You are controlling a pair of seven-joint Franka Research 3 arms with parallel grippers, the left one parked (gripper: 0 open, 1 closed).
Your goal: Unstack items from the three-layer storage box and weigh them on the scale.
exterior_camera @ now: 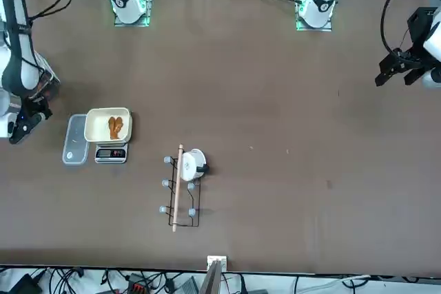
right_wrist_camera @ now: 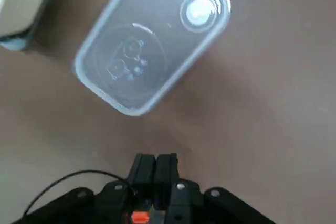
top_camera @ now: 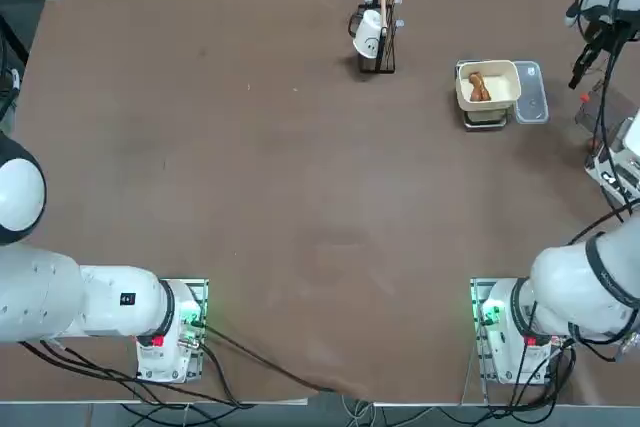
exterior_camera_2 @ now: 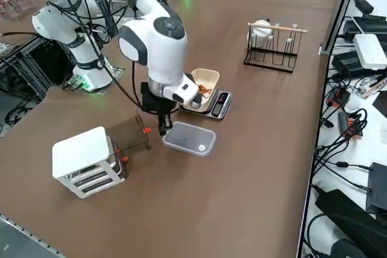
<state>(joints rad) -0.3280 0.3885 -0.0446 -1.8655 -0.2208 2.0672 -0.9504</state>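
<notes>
The scale point(exterior_camera_2: 219, 103) stands mid-table with its cream tray point(top_camera: 498, 74) on top. Two brown items point(top_camera: 479, 87) lie in the tray point(exterior_camera: 96, 123), where the items point(exterior_camera: 115, 127) also show in the front view. A clear greyish plastic lid point(exterior_camera_2: 189, 138) lies flat beside the scale. The white three-layer storage box point(exterior_camera_2: 84, 161) stands near the table's right edge, with orange bits at its side. My right gripper point(exterior_camera_2: 162, 129) hangs low between the box and the lid point(right_wrist_camera: 152, 45). In the wrist view the gripper point(right_wrist_camera: 156, 157) is shut, with nothing visible between its fingers.
A dark upright stand with a white cup point(top_camera: 376, 35) stands at the far side of the table, well away from the scale. A translucent dark piece point(exterior_camera_2: 130, 134) sticks out from the storage box towards my gripper. Cables and devices lie past the far table edge.
</notes>
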